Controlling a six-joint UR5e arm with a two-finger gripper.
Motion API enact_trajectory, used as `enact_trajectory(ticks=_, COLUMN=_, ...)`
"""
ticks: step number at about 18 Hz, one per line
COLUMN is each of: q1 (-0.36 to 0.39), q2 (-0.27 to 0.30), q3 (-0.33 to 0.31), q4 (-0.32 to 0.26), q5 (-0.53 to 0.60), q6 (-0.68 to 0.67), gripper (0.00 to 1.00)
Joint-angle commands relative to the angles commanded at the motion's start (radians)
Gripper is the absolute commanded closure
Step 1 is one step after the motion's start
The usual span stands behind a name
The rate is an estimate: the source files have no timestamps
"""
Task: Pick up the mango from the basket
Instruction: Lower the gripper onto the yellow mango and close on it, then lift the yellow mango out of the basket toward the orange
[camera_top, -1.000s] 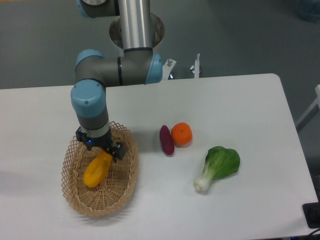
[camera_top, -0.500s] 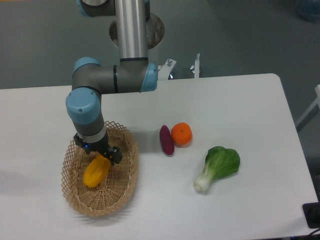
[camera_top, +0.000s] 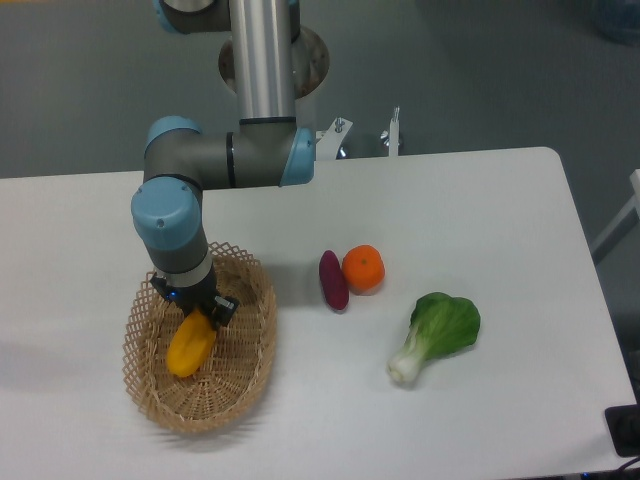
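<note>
The mango (camera_top: 189, 345) is yellow-orange and elongated. It lies tilted in the left half of the oval wicker basket (camera_top: 255, 345) at the table's front left. My gripper (camera_top: 195, 306) points straight down into the basket, over the mango's upper end. Its dark jaws stand on either side of that end and have closed onto it. The fingertips are mostly hidden by the wrist and the fruit. The mango rests on the basket floor.
A dark purple oblong vegetable (camera_top: 333, 280) and a round orange (camera_top: 363, 268) lie side by side to the right of the basket. A green bok choy (camera_top: 437, 332) lies further right. The arm's base column (camera_top: 265, 60) stands behind the table's far edge.
The gripper has come down and slightly left into the basket, onto the mango's upper end. Over the last half second it has barely moved. The mango has stayed in place.
</note>
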Motion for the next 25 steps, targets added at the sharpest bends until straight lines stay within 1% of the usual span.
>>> enact_trajectory(ticks=4, q1=0.002, q2=0.006, q3=0.006, q4=0.000, q5=0.000, q6=0.005, gripper=0.56)
enact_trajectory(ticks=8, q1=0.017, q2=0.044, q3=0.035, q4=-0.006, q5=-0.005, q6=0.009, gripper=0.56)
enact_trajectory(ticks=12, q1=0.092, q2=0.095, q3=0.071, q4=-0.017, q5=-0.011, q6=0.012, gripper=0.56)
enact_trajectory(ticks=14, q1=0.135, q2=0.100, q3=0.086, q4=-0.023, q5=-0.011, q6=0.027, gripper=0.56)
enact_trajectory(ticks=16, q1=0.184, q2=0.115, q3=0.095, q4=-0.023, q5=-0.015, q6=0.089, gripper=0.56)
enact_trajectory(ticks=18, q1=0.237, q2=0.129, q3=0.106, q4=-0.028, q5=-0.044, q6=0.156, gripper=0.56)
enact_trajectory(ticks=20, q1=0.305, q2=0.143, q3=0.121, q4=-0.060, q5=-0.075, q6=0.228, gripper=0.56)
enact_trajectory(ticks=23, q1=0.389, q2=0.147, q3=0.153, q4=-0.144, q5=-0.097, q6=0.348, gripper=0.56)
enact_trajectory(ticks=25, q1=0.440, q2=0.149, q3=0.167, q4=-0.175, q5=-0.098, q6=0.449, gripper=0.56)
